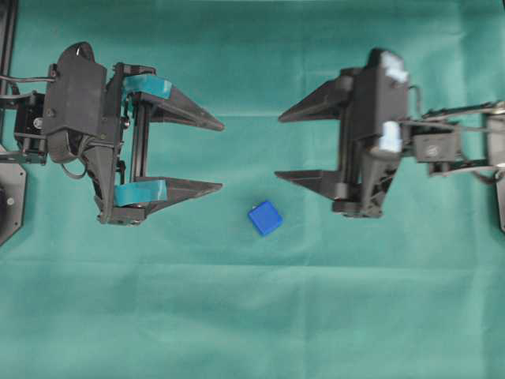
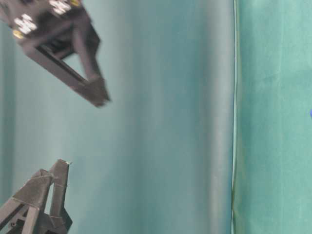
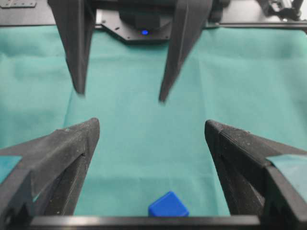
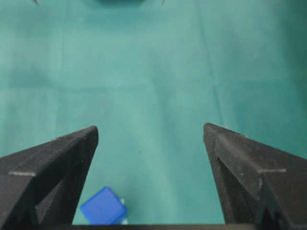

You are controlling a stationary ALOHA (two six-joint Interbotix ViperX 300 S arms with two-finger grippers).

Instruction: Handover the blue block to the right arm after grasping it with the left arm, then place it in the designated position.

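The blue block (image 1: 265, 218) lies alone on the green cloth, in front of the gap between the two grippers. My left gripper (image 1: 222, 156), with teal tape bands, stands open and points right; nothing is between its fingers. The plain black right gripper (image 1: 278, 147) faces it, open and empty. In the left wrist view the block (image 3: 168, 206) sits low between the spread fingertips of the gripper (image 3: 152, 125). From the right wrist the block (image 4: 103, 207) shows beside the left finger of the gripper (image 4: 150, 129), with tiny white marks (image 4: 123, 221) of the designated position peeking out at its edge.
Green cloth (image 1: 355, 316) covers the whole table. A black frame rail (image 1: 8, 39) and a base plate (image 1: 12, 197) stand at the left edge. The right arm's base (image 3: 144, 19) sits at the far end in the left wrist view.
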